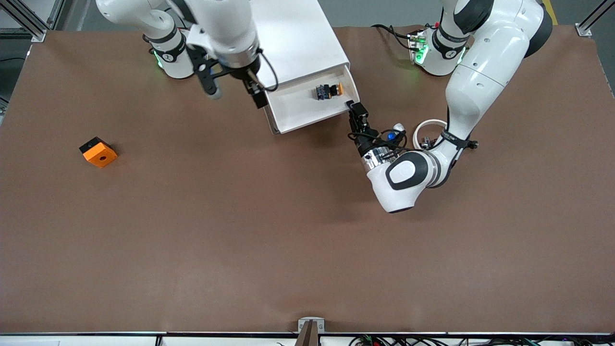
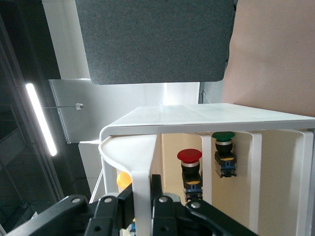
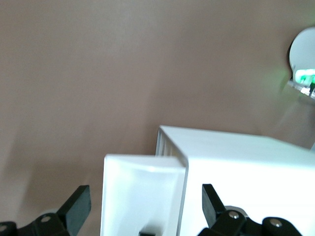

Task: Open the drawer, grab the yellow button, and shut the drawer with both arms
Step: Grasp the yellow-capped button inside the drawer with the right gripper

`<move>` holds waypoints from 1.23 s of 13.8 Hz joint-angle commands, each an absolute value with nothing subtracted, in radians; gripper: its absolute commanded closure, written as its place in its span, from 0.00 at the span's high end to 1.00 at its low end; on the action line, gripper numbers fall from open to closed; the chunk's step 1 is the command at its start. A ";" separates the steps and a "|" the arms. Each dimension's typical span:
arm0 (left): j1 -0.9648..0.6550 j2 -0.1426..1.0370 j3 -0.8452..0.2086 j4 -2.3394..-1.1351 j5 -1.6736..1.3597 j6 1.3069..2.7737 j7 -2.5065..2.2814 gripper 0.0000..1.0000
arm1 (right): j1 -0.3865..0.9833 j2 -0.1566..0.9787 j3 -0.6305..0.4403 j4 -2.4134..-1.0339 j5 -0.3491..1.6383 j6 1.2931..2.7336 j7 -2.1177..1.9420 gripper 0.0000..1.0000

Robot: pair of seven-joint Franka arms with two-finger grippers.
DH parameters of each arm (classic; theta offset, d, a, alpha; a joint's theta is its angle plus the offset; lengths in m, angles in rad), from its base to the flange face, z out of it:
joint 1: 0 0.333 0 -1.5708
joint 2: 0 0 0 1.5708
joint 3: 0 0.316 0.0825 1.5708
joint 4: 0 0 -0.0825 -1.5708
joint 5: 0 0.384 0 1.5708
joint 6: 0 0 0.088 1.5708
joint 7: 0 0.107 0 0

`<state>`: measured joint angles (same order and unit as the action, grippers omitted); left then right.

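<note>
While left pincer clamps drawer; boxy cabinet

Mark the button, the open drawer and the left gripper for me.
button (image 1: 329,91), front view, on its black body beside the orange cap.
drawer (image 1: 300,108), front view, on the bare white floor of the tray.
left gripper (image 1: 353,106), front view, at the fingertips by the drawer's corner.

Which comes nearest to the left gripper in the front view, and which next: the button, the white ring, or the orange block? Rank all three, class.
From the left gripper, shut on the drawer's front corner:
1. The button, in the open drawer.
2. The white ring, on the table beside the left arm.
3. The orange block, toward the right arm's end of the table.
</note>
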<state>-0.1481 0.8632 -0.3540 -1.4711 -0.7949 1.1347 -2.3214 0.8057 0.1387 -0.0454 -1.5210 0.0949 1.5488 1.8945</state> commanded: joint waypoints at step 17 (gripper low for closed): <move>-0.083 0.845 -0.359 -1.462 -0.821 1.092 -2.333 0.64 | 0.994 0.463 -0.058 -1.385 0.209 1.785 2.065 1.00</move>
